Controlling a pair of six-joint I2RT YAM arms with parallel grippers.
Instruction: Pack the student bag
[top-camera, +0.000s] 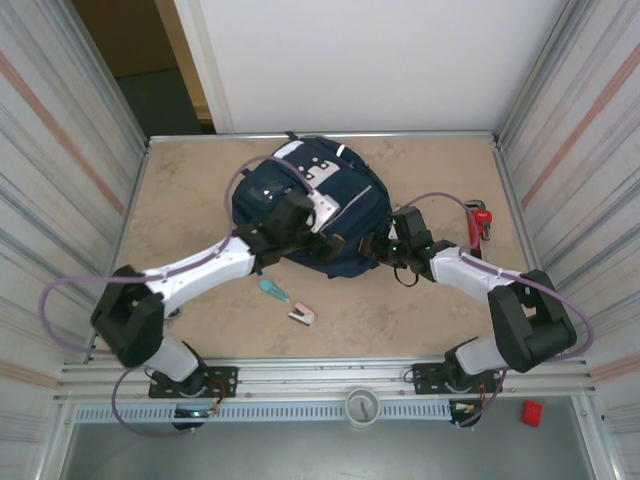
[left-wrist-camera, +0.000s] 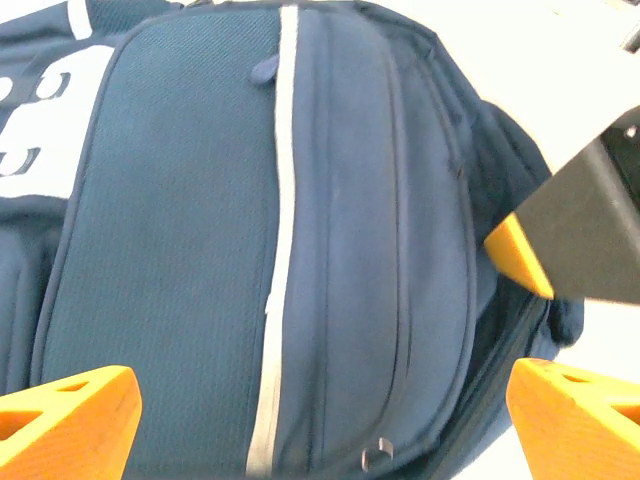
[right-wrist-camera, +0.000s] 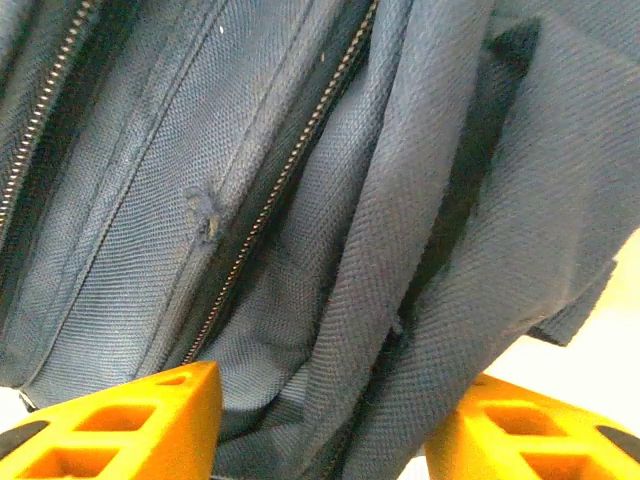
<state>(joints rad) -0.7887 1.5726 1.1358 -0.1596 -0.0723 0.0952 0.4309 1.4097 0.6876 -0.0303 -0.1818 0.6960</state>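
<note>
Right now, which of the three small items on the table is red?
The red tool beside the right wall; the teal item and pink item lie near the student bag.

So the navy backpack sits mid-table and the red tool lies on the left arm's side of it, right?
No, the red tool lies on the right arm's side of the navy backpack, as the top external view shows. The rest holds.
</note>
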